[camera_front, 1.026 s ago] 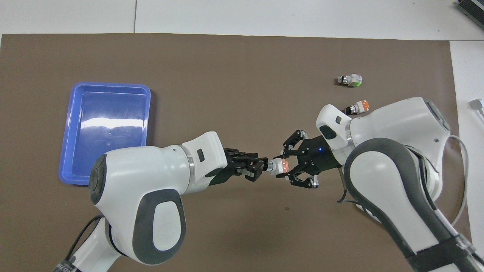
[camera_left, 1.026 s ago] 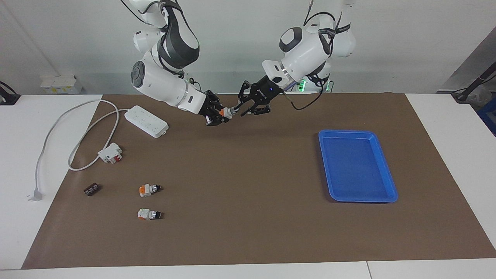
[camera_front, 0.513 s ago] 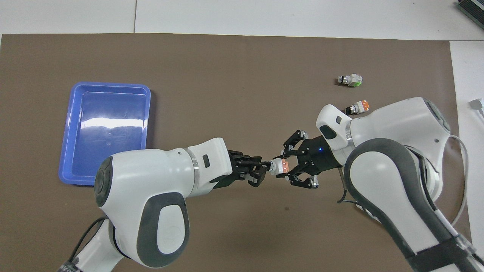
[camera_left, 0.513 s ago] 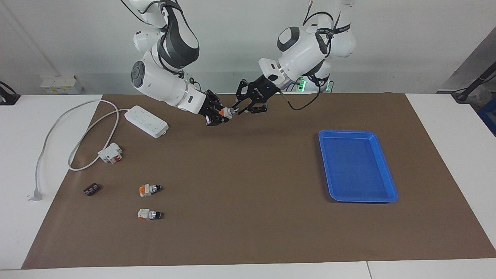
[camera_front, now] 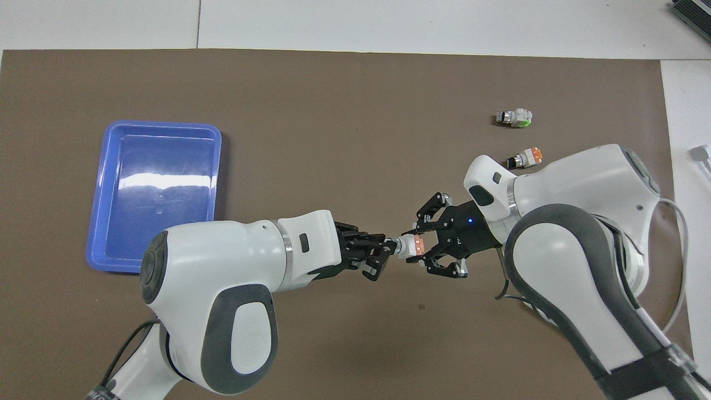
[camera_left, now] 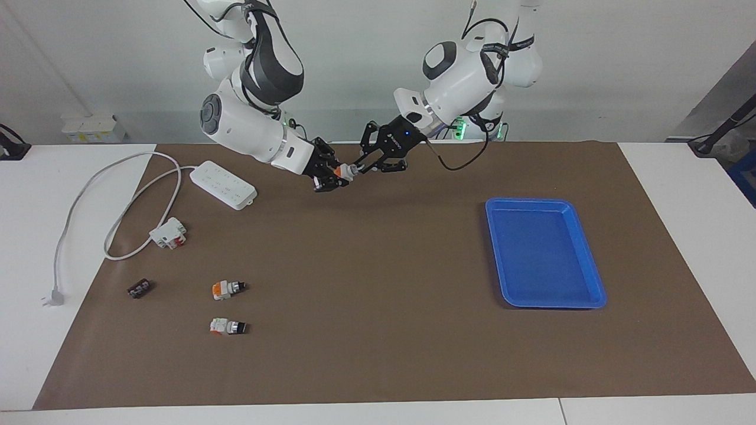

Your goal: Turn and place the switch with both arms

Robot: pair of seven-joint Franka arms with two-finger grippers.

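Bright, even light is cast from above; only soft shadows are seen on the brown paper table cover [camera_left: 378, 330]. White glare is reflected in the glossy blue plastic tray [camera_front: 161, 180].

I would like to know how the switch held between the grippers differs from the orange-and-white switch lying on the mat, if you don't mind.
The held switch is up in the air, gripped by the right gripper with the left gripper at its knob; the lying switch rests untouched on the mat, beside the whiter switch. Both have orange-and-white bodies.
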